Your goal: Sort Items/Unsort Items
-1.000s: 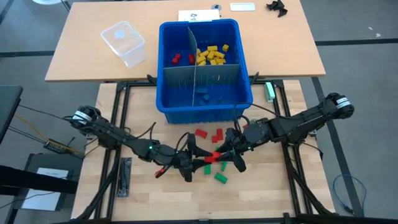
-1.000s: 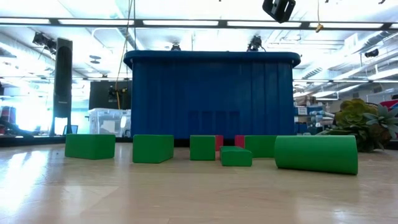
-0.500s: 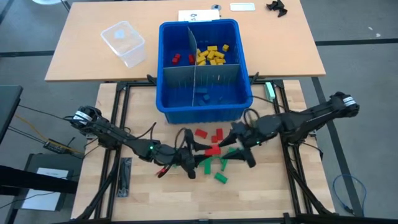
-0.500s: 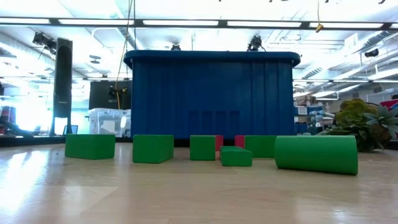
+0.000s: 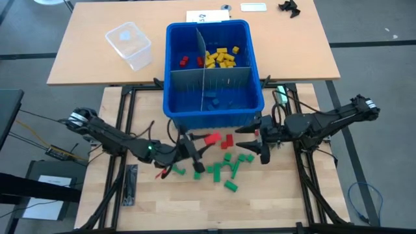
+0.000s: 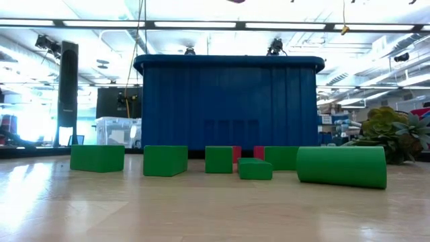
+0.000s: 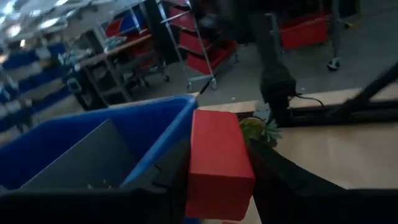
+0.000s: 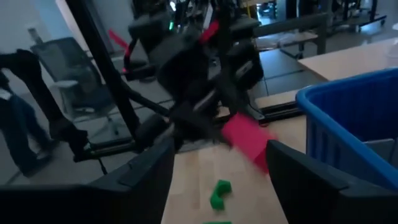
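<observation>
My left gripper [image 5: 203, 148] hovers just in front of the blue bin's near wall [image 5: 211, 120], shut on a red block [image 5: 211, 138] that fills the left wrist view [image 7: 217, 162]. My right gripper [image 5: 252, 143] stands open and empty to the right of it, facing the left gripper and its block [image 8: 245, 140]. Other red blocks [image 5: 226, 142] and several green blocks [image 5: 227, 166] lie flat on the table between the arms. The low view shows green blocks [image 6: 164, 161] in a row before the bin [image 6: 228, 107], and no gripper. My left gripper pinches the red block by its two long sides [image 7: 196, 177] between its two fingers. The fingers run about level, coming from the table's near left toward the bin. The block is lifted clear of the table, with one end sticking out past the fingertips.
Grey dividers [image 5: 208, 81] split the bin into compartments holding yellow blocks [image 5: 221, 57], red blocks [image 5: 184, 61] and blue ones [image 5: 218, 101]. A clear plastic tub [image 5: 130, 44] stands on the far table. A green cylinder [image 6: 341, 167] lies at the right of the low view.
Both grippers met at the red block over the green blocks. My left gripper has since carried it up and toward the bin, rolling its wrist. My right gripper has parted from the block and drawn back up toward the table's right and far side.
</observation>
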Robot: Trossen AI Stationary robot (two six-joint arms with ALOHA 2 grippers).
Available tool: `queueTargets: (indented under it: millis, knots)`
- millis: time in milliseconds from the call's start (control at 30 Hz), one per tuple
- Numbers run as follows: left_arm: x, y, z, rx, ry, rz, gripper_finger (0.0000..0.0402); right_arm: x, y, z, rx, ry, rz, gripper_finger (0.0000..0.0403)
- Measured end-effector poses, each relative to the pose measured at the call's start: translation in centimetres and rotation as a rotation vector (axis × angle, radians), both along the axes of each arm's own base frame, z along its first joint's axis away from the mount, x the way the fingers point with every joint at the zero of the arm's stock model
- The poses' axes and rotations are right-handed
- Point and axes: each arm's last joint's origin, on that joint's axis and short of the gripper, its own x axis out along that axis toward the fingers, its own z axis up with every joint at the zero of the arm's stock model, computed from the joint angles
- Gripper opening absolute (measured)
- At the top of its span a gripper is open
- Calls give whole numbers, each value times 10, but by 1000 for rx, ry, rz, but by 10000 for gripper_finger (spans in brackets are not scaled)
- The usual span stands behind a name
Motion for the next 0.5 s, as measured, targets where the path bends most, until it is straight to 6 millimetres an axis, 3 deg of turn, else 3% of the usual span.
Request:
queueTargets:
  millis: [267,500]
  knots:
    - [-21,27,17,-114,24,73,143,2,0,-5,-13,35,-8,247]
    - [-22,52,39,-118,99,163,143,9,3,-11,-23,65,-8,246]
